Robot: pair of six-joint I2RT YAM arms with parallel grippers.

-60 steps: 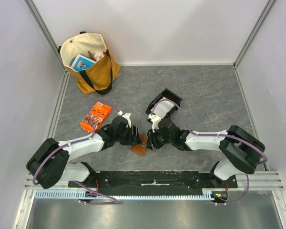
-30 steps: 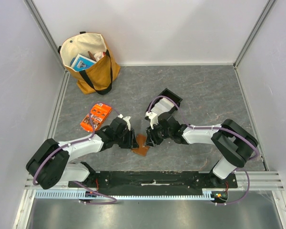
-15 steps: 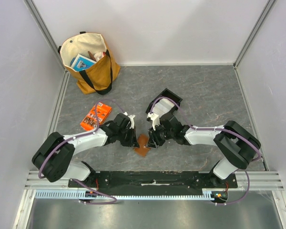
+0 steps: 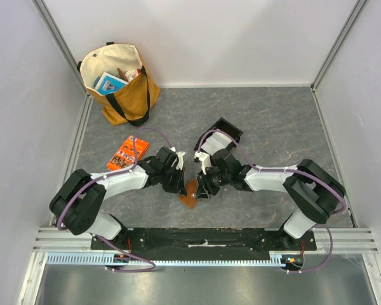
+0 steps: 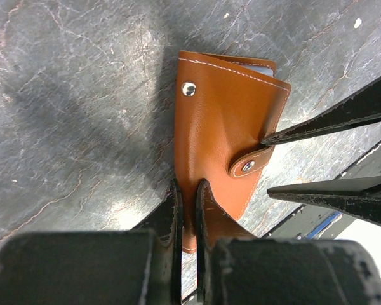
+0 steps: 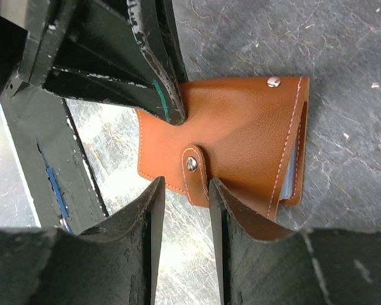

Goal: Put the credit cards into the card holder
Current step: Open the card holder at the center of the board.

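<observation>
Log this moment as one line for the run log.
left gripper: shut on card holder edge | right gripper: open, at snapped strap | credit cards: edges showing inside

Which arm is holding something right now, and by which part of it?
The left gripper pinches the card holder by one edge, beside its snap strap. The right gripper holds nothing; its fingers only straddle that strap.
</observation>
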